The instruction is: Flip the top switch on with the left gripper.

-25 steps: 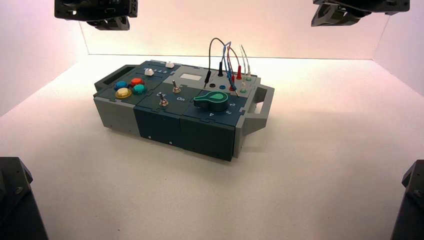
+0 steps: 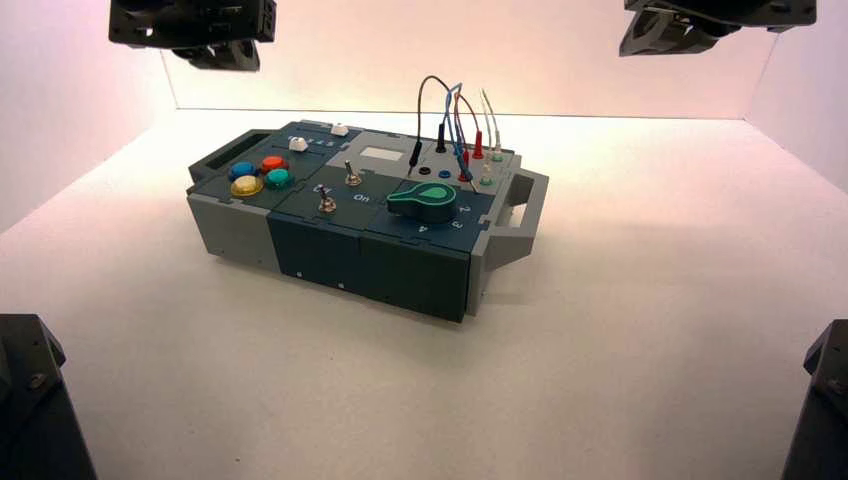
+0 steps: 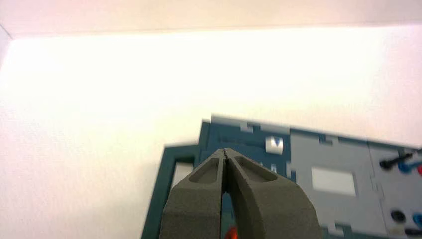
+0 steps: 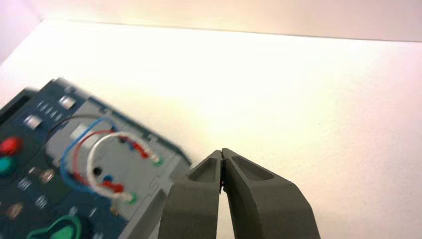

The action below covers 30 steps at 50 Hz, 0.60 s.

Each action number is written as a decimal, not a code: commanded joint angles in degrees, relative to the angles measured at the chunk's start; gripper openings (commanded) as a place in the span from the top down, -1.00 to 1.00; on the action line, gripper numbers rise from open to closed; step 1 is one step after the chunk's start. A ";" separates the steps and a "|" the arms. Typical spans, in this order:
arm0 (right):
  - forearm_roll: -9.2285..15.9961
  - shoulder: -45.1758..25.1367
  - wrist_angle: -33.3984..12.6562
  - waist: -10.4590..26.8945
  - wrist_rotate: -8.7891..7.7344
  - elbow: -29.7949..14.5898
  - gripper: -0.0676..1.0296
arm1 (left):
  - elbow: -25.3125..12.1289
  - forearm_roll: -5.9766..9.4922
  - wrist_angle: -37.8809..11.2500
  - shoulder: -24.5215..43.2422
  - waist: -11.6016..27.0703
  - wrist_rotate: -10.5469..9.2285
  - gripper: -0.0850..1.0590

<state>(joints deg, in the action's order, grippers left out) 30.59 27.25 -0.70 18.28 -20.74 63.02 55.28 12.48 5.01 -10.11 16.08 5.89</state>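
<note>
The box (image 2: 240, 225) stands in the middle of the white table. Two metal toggle switches stand in its dark blue middle panel; the farther one is the top switch (image 2: 352, 176), the nearer one (image 2: 326, 203) is beside the word "On". My left gripper (image 2: 215, 48) hangs high over the back left, well away from the switches. In the left wrist view it (image 3: 225, 150) is shut and empty above the box's far left end, and the switches are out of that view. My right gripper (image 2: 680, 35) hangs high at the back right; in its wrist view it (image 4: 221, 150) is shut and empty.
The box also bears several coloured buttons (image 2: 258, 175) at its left, a green knob (image 2: 425, 200), looped wires (image 2: 455, 120) in jacks at its right, and two white slider handles (image 2: 297, 143) at the back. Black arm bases (image 2: 35, 400) (image 2: 820, 400) fill the near corners.
Both arms have shifted very slightly at the top of the high view; the left one sits a little lower. The box and its switches have not moved.
</note>
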 commanded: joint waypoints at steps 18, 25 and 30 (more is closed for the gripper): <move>-0.09 -0.35 -0.35 4.48 0.09 -1.67 0.92 | -5.36 0.00 -12.48 -2.11 3.16 -0.09 0.91; 0.00 -1.58 -0.35 4.57 0.09 -1.67 0.92 | -5.54 0.00 -15.21 -1.85 5.19 -0.09 0.91; 0.00 -2.90 -0.53 5.10 0.09 -2.02 0.92 | -5.36 0.09 -16.17 -1.58 5.27 -0.18 0.90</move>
<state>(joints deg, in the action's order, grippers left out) 30.59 24.79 -1.41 22.68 -20.74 63.02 51.06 12.48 -10.55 -10.99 21.18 5.89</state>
